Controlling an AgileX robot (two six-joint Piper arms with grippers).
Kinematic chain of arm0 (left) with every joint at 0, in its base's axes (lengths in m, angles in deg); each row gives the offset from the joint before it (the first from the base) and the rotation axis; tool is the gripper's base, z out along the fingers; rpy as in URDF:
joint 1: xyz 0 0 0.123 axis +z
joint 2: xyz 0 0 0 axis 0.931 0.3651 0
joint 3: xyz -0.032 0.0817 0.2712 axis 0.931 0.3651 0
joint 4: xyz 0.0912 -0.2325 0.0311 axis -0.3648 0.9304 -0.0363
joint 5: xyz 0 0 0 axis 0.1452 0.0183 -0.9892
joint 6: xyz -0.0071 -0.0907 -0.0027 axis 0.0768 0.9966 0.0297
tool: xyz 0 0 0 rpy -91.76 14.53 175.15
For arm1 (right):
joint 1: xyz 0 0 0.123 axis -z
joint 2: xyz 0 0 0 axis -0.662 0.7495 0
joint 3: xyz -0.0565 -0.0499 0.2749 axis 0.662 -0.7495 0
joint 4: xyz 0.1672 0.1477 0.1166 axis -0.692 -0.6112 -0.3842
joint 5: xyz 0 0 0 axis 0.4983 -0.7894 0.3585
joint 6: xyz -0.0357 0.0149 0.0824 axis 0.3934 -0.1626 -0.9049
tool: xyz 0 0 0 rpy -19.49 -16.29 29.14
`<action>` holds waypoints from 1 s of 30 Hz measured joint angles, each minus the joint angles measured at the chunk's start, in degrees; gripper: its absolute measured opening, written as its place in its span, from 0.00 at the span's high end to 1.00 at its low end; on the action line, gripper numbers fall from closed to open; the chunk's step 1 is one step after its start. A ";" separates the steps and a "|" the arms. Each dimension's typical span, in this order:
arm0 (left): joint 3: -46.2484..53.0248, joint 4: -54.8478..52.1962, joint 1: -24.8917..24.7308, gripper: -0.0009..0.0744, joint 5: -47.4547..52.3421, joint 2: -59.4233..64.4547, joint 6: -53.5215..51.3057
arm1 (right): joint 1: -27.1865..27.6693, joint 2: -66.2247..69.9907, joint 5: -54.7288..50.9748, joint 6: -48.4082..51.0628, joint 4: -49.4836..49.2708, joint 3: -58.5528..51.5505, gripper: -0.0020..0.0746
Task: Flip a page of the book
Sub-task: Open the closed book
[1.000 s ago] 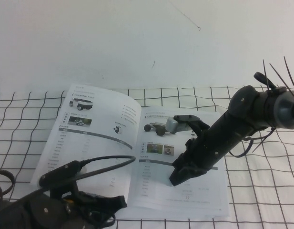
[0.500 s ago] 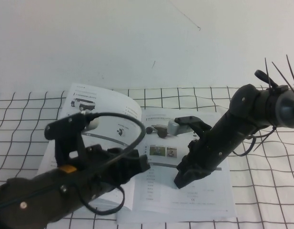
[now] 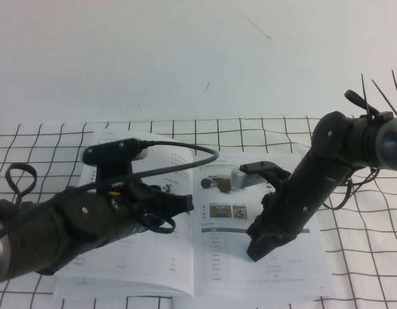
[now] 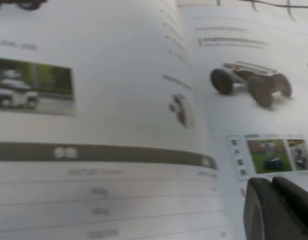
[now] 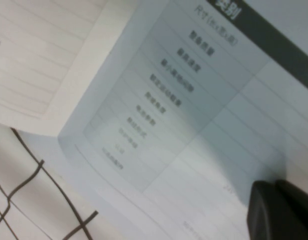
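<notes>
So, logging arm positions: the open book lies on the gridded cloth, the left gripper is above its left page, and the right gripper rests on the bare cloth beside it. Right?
Not quite. The high view shows the right gripper shut and down on the book's right-hand page, not on the cloth. The left gripper is above the left page.

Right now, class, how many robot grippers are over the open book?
2. The left gripper hovers over the book's left-hand page; the right gripper, shut, presses on the right-hand page. No others in view.
</notes>
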 joint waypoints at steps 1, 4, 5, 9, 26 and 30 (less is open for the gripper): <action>0.00 0.00 0.94 0.99 0.88 0.59 0.00 | 0.00 0.00 0.00 -0.29 0.01 0.00 0.97; -0.23 -0.37 3.49 0.99 4.16 2.97 -1.39 | 0.00 -0.13 0.11 -1.02 0.32 0.00 0.97; -0.35 -0.37 4.03 0.99 4.96 4.04 -1.89 | 0.00 -0.13 0.19 -1.15 0.36 0.00 0.97; -0.42 -0.49 5.23 0.99 6.32 8.05 -2.70 | 0.00 -0.17 0.23 -1.57 0.46 0.00 0.97; -1.01 -0.72 5.58 0.99 6.46 7.33 -3.46 | 0.00 -6.57 5.55 -3.75 6.04 -1.04 0.97; -1.01 -1.29 5.58 0.99 7.81 -1.87 -5.48 | 0.11 -14.66 6.40 -4.01 8.46 -1.04 0.97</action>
